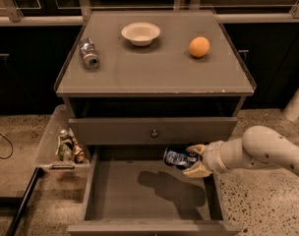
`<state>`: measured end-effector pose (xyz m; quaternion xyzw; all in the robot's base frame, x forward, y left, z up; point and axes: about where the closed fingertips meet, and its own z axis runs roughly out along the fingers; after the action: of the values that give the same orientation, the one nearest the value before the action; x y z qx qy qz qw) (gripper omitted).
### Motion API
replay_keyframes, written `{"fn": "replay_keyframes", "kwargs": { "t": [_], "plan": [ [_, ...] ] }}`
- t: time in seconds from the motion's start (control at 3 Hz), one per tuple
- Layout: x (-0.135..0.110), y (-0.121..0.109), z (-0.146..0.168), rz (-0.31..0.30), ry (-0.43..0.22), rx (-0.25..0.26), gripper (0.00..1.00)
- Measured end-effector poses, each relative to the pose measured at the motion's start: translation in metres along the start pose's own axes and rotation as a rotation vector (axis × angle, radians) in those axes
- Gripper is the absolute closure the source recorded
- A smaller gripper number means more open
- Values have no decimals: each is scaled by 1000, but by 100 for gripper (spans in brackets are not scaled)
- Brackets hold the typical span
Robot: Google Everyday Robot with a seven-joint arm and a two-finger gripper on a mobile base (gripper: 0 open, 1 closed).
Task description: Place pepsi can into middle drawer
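The pepsi can (177, 158), dark blue with white lettering, lies on its side in my gripper (191, 160), which is shut on it. The gripper reaches in from the right on a white arm and holds the can above the back right part of the open middle drawer (125, 193). The drawer has a bare flat floor and low side walls; the arm's shadow falls on the floor. The can is not touching the floor.
Above the drawer is a shut grey drawer front with a round knob (154, 132). On the cabinet top lie a silver-grey can (88, 53), a white bowl (140, 33) and an orange (199, 46). A clear plastic bin (61, 146) of small items hangs at the left.
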<state>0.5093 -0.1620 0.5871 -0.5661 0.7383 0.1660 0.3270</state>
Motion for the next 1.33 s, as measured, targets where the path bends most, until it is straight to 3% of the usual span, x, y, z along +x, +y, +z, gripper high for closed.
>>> {"fn": "replay_keyframes", "kwargs": {
  "t": [0.33,1.0,1.33],
  "plan": [
    [31,6,49,23,-2,-50,100],
    [38,7,64,40,7,-62,100],
    [54,2,94,63,2,-63,100]
  ]
}}
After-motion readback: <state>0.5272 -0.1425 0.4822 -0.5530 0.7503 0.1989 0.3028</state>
